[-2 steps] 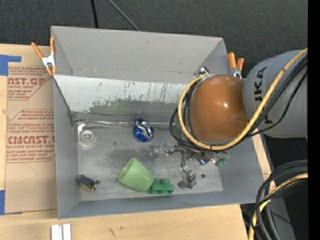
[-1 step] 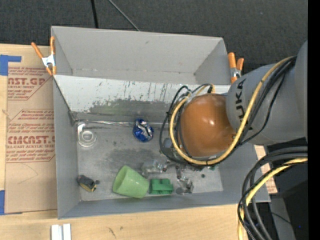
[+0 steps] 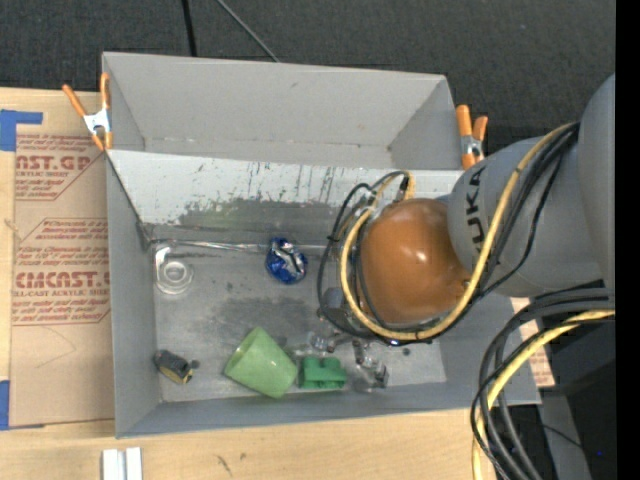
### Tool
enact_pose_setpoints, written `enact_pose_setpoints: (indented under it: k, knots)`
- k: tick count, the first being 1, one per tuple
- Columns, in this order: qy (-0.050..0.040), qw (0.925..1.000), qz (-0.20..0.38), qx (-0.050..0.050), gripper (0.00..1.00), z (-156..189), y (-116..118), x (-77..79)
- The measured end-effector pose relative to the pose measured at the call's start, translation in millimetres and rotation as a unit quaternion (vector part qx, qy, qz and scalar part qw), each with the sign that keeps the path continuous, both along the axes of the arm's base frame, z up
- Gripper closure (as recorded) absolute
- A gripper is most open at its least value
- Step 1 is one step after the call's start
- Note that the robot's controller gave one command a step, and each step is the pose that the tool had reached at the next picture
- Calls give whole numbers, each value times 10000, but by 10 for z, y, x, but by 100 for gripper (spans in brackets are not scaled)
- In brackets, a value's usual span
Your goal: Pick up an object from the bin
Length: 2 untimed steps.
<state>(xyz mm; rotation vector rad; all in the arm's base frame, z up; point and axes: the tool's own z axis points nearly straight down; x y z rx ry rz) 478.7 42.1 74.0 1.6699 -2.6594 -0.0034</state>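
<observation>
Bin (image 3: 135, 268): one green cup (image 3: 262, 363), one green block (image 3: 322, 373), one blue ball (image 3: 286, 262), one clear ring (image 3: 173, 272), one black piece (image 3: 173, 367).
Gripper (image 3: 350, 356): beside green block; grip state cannot be told.

The grey bin (image 3: 200, 183) bears dark scuffs. In it are a pale green cup (image 3: 262, 363), a darker green block (image 3: 322, 373), a blue-and-white ball (image 3: 286, 262) and a black piece (image 3: 173, 367) tipped yellow. The arm's cover (image 3: 405, 258) is orange-brown, its cables (image 3: 347, 253) yellow and black.
</observation>
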Motion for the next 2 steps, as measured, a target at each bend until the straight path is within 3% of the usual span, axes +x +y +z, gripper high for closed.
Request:
enact_pose_setpoints:
  k: [1,2]
  knots:
    - [-43,10000,-1,7,100,16,-2,24]
    - [-63,9976,-687,10,100,1349,14,433]
